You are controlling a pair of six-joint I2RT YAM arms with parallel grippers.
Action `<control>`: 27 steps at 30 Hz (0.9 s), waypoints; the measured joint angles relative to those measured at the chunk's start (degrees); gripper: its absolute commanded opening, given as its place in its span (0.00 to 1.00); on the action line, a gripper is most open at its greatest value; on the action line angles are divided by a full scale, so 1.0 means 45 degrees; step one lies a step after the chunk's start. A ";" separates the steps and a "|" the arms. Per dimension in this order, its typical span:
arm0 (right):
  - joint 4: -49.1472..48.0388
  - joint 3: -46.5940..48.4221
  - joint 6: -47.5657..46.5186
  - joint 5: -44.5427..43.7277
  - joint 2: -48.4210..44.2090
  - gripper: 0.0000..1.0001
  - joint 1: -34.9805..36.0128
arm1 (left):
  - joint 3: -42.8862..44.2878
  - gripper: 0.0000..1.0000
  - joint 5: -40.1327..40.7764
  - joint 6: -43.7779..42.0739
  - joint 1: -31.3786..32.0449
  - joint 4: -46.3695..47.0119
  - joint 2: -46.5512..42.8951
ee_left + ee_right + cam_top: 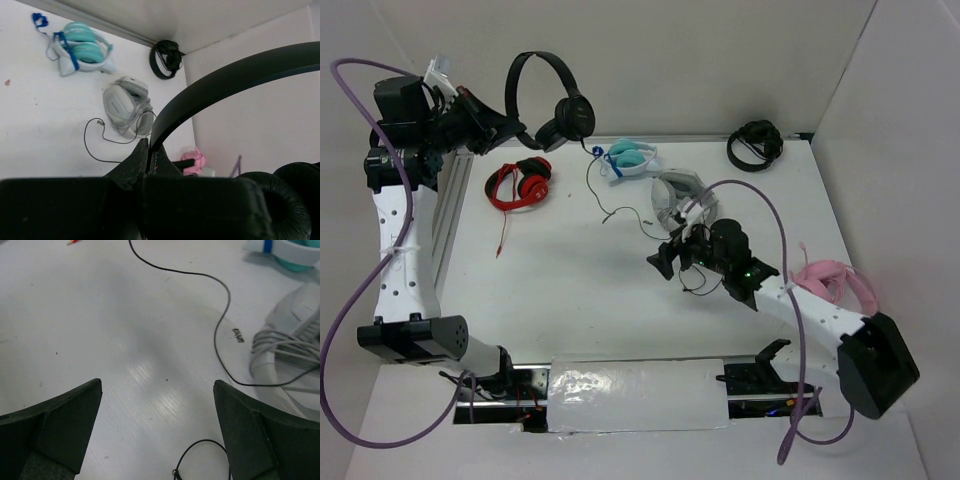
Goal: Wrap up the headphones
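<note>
Left gripper [512, 128] is clamped on the headband of the headphones [572, 117], holding them up off the desk [570, 300] at the back-left, I guess so the cable [620, 212] dangles free, while the right gripper [667, 255] hovers wide open over its loose end, probably to grab it.

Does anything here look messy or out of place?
Yes: the headphones are held aloft by the left gripper, and their cable trails loose in squiggles over the table, not wrapped. The grey headset, by contrast, is bundled.
</note>
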State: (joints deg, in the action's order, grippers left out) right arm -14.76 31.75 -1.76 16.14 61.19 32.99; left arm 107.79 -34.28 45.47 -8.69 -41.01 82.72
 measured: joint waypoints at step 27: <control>-0.4410 0.5795 -0.0107 0.3993 0.8524 0.00 0.1098 | -0.0850 0.00 -0.2225 -0.0427 0.1477 0.1447 -0.2424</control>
State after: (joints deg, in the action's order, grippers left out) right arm -34.61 57.82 -2.24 34.11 99.55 37.93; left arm 103.96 -44.29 43.55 -2.04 -34.50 71.81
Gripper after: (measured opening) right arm 0.017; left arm 0.042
